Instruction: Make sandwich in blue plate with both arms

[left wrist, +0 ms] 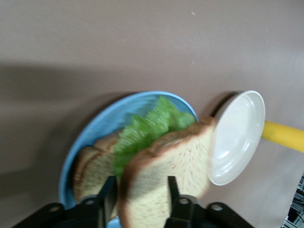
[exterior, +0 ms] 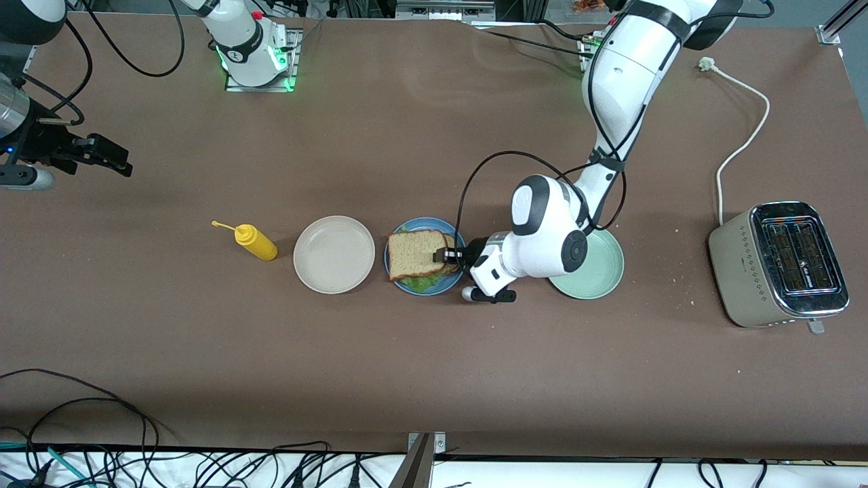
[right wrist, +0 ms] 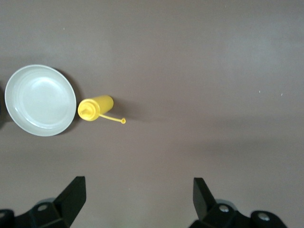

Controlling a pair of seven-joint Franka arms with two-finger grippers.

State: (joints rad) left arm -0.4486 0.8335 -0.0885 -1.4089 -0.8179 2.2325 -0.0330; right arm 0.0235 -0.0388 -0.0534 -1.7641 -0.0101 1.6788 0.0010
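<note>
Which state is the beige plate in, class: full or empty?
Empty: the beige plate shows only its bare inside, beside the blue plate with the sandwich.

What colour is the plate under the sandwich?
Medium blue: the round blue plate under the sandwich, clearest in the left wrist view.

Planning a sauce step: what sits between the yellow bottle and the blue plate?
The beige plate lies between the bottle and the blue plate, seen in the front view.
</note>
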